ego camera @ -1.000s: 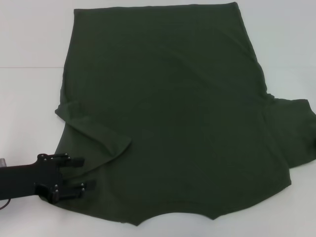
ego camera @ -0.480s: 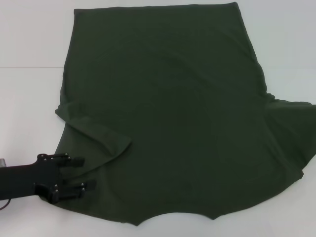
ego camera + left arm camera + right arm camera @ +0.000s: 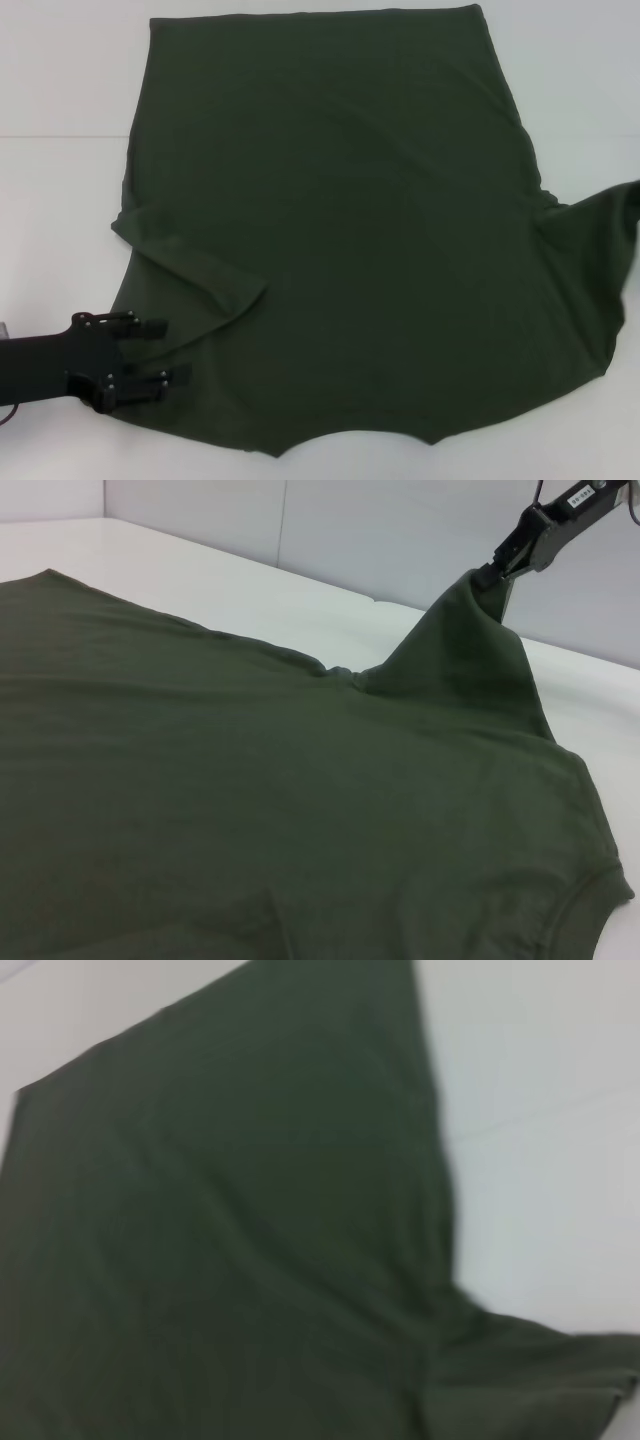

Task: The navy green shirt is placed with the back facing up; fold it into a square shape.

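A plain white table (image 3: 60, 90) fills the head view, and pale wall panels stand behind it in the left wrist view. The navy green shirt (image 3: 340, 230) lies spread flat over most of the table, its straight hem along the far edge and the curved neckline at the near edge, close to the robot. The cloth runs from near the far left corner across to the right edge. On the left side, the short sleeve (image 3: 190, 265) is folded inward so that it lies on top of the body fabric, leaving a slanted crease. On the right side, the other sleeve (image 3: 600, 230) rises off the table in a peaked fold toward the right edge.

The left wrist view shows that peak drawn up to a point, where the right gripper (image 3: 492, 570) is pinched closed on the tip of the sleeve fabric, holding it above the table. The gripper itself lies outside the head view.

The left gripper (image 3: 168, 352) sits at the near left corner of the table, its black arm coming in from the left edge. Its two fingers (image 3: 155, 327) are spread apart, pointing toward the shirt, with their tips over the edge of the cloth just beside the folded left sleeve and nothing held between them.
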### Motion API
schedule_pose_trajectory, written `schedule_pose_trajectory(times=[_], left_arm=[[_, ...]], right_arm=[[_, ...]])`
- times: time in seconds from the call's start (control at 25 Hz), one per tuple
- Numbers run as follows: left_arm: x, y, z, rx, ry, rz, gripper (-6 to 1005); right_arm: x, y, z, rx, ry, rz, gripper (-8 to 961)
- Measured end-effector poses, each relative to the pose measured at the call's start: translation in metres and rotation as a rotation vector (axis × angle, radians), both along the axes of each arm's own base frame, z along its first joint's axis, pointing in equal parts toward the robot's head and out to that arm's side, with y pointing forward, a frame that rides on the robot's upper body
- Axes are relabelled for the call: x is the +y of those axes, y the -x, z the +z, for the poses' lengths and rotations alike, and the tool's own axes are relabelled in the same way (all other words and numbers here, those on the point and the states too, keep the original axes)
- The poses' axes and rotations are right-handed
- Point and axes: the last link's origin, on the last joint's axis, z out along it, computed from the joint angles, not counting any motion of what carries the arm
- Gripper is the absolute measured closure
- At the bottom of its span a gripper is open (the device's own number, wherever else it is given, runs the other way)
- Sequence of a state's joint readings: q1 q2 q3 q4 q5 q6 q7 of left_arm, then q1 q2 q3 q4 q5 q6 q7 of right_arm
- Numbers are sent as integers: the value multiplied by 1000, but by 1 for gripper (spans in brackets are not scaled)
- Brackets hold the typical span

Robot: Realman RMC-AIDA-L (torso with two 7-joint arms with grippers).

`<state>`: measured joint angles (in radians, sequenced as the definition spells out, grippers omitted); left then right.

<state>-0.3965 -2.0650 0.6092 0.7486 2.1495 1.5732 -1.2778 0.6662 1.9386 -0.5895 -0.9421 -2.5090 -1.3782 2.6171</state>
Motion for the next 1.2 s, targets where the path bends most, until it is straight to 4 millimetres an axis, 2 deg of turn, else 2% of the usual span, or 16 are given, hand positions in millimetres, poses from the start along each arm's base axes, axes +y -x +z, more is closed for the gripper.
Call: schedule_pose_trajectory(times=[0.12,0.32,0.52,0.76,1.2], left_arm=[[0,1,0,1,-1,2,300],[-1,1,0,1,1,6,300],[-2,2,0,0,1,8,300],[-2,2,0,-1,1,14,299],[-2,3,-1,2,1,19,299]], right_arm=[[7,15,-17,-12,56,42,903],[14,41,-58,-54,186,110,895],[18,58,-89,-119,262,162,888],[20,67,-101,-136,277,196,879],[19,68,-104,-120,281,192,863]])
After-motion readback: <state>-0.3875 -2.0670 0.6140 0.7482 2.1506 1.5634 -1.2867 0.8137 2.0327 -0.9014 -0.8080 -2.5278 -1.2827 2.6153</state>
